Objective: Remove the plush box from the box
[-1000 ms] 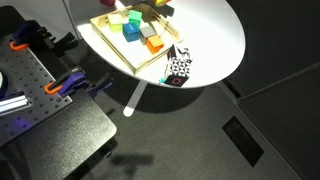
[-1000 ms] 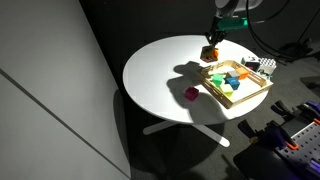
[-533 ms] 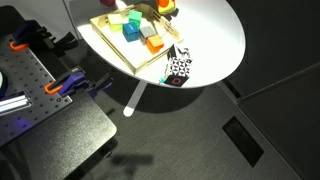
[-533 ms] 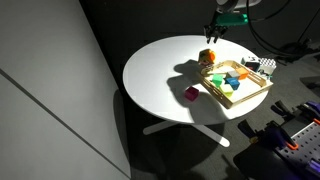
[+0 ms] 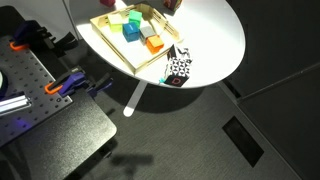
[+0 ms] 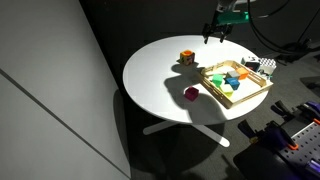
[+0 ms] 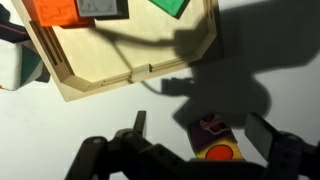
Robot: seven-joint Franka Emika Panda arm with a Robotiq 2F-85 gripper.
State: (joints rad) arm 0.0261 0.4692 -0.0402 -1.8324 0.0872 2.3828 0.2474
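Looking down the wrist view, I see the tool (image 7: 201,124) released, fingers spread wide, hovering over the plush box (image 7: 215,141), which sits on the counter (image 7: 280,50). The box (image 7: 130,80) lies apart at its ten o'clock. In an exterior view the plush box (image 6: 186,58) stands outside the box (image 6: 219,90), at its ten o'clock, with the tool (image 6: 218,30) hanging clear at the plush box's two o'clock.

Dim room, brightly lit table (image 6: 160,80), hard shadows, wrist view foreground blurred
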